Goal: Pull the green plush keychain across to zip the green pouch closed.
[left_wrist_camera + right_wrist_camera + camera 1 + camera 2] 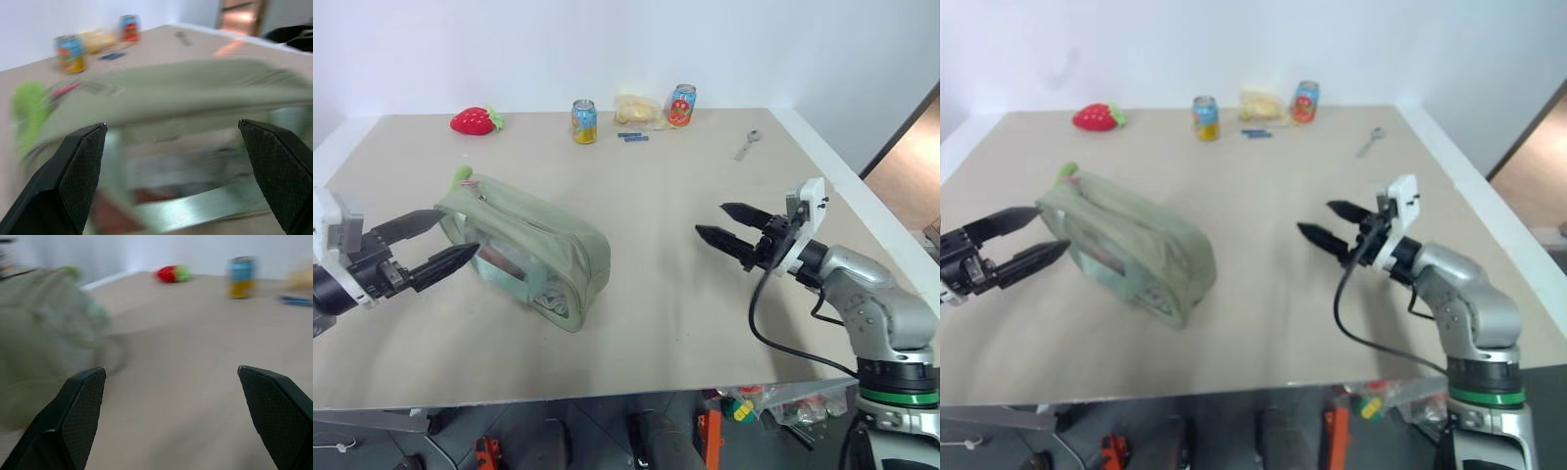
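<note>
Left eye view — both pincers wide open, empty: left pincer [442, 242] beside green pouch [533, 250], right pincer [720, 221] apart.

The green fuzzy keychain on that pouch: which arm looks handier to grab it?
Probably the left. The green plush keychain sits at the green pouch end beside the open left gripper; the right gripper hangs well apart.

Matt cloth green pouch [533, 250] with glossy clear plastic window.
</note>
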Controlling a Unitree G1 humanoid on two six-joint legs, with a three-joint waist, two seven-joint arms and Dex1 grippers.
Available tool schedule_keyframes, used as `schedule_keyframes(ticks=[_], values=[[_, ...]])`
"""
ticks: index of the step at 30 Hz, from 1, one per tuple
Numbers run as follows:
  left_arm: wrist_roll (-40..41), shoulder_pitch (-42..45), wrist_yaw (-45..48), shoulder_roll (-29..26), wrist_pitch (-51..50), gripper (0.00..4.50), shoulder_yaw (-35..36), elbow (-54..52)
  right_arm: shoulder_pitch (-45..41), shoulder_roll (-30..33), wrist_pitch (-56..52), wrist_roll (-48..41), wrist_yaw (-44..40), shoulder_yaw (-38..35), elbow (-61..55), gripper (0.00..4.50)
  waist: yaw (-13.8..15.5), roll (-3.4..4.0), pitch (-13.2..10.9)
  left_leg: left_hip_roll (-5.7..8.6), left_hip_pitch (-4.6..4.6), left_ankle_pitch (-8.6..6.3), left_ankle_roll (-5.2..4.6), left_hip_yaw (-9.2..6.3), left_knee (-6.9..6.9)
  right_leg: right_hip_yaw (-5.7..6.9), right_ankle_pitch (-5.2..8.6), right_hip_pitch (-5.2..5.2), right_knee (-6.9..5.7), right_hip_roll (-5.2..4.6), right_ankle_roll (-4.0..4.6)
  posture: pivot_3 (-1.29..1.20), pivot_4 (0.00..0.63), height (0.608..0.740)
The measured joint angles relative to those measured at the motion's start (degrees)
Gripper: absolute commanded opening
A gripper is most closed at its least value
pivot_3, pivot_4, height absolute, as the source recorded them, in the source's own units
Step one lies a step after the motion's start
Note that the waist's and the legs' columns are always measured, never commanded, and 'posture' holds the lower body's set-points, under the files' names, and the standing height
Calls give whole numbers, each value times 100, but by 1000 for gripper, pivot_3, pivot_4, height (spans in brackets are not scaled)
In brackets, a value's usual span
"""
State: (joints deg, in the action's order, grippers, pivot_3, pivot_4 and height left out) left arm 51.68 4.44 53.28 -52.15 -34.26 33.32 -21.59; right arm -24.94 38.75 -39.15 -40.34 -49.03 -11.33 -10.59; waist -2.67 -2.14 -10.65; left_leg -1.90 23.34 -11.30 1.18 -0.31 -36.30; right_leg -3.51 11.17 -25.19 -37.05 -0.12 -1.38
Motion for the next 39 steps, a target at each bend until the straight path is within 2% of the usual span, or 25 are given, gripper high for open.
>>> schedule_keyframes(ticks=[5, 8, 12, 17, 22, 27, 30, 31, 35, 36, 39], values=[[-19, 953, 697, -466, 75, 4475, -632, 152, -298, 207, -326, -245, -396, 76, -23, 4482, -1, 1, -1, 4, -1, 0, 0, 4, -3, -5, 2, -1, 3, 1, 3, 0, 150, 740], [-429, 1607, 1375, -574, 356, 4475, -1370, 715, -386, 480, -455, -357, -923, 269, -59, 4482, -2, 2, -1, 5, -1, 0, 0, 4, -3, -6, 2, -1, 3, 3, 3, 0, 150, 740], [-981, 2037, 2052, -574, 762, 4475, -2124, 1307, -407, 652, -381, -359, -1357, 474, -165, 4482, -14, 1, -1, 2, 1, -4, -6, 5, 0, -6, 1, -4, 2, 7, 3, 0, 150, 740], [-1166, 2795, 2961, -592, 783, 4475, -2710, 1719, -335, 647, -59, -142, -1444, 580, -225, 4482, -4, -2, -3, 2, 15, -15, -14, -3, 0, -5, 1, -9, 1, 12, -2, 0, 150, 740], [-1757, 3107, 3598, -580, 1350, 4475, -3157, 2288, -121, 584, 102, -56, -1335, 577, -295, 4482, -2, -2, -3, 0, 12, -24, -29, -5, -1, -6, 4, -9, -4, 17, -1, 0, 150, 740], [-2150, 3555, 3846, -573, 2335, 3070, -3929, 2665, -72, 489, 181, -31, -1176, 576, -348, 4500, 2, -2, -3, 1, 12, -24, -29, -4, -7, -11, 4, -7, -4, 17, -2, 0, 150, 740], [-2260, 3912, 3848, -573, 2846, 1914, -4361, 2968, -72, 481, 237, 3, -1137, 573, -361, 4500, 6, -2, -3, 2, 12, -24, -29, -3, -13, -14, 2, -5, -4, 18, -4, 0, 150, 740], [-2276, 4047, 3849, -572, 3011, 1693, -4525, 3092, -71, 480, 253, 12, -1107, 572, -363, 4500, 5, -2, -3, 2, 12, -24, -29, -2, -13, -16, 2, -5, -4, 18, -4, 0, 150, 740], [-2236, 4310, 3850, -574, 3261, 299, -4885, 3282, -68, 480, 284, 14, -1070, 572, -368, 4500, 5, -2, -3, 3, 13, -24, -29, -1, -14, -19, 2, -5, -5, 18, -6, 0, 150, 740], [-2222, 4358, 3850, -580, 3299, 51, -4985, 3336, -63, 480, 290, 16, -1055, 573, -369, 4500, 6, -2, -3, 3, 14, -24, -29, -1, -14, -20, 2, -5, -6, 18, -7, 0, 150, 740], [-2142, 4427, 3849, -605, 3313, 51, -5151, 3372, -37, 480, 330, 42, -1024, 572, -371, 4500, 6, -2, -3, 4, 16, -24, -30, -1, -14, -21, 1, -5, -6, 18, -9, 0, 150, 740]])
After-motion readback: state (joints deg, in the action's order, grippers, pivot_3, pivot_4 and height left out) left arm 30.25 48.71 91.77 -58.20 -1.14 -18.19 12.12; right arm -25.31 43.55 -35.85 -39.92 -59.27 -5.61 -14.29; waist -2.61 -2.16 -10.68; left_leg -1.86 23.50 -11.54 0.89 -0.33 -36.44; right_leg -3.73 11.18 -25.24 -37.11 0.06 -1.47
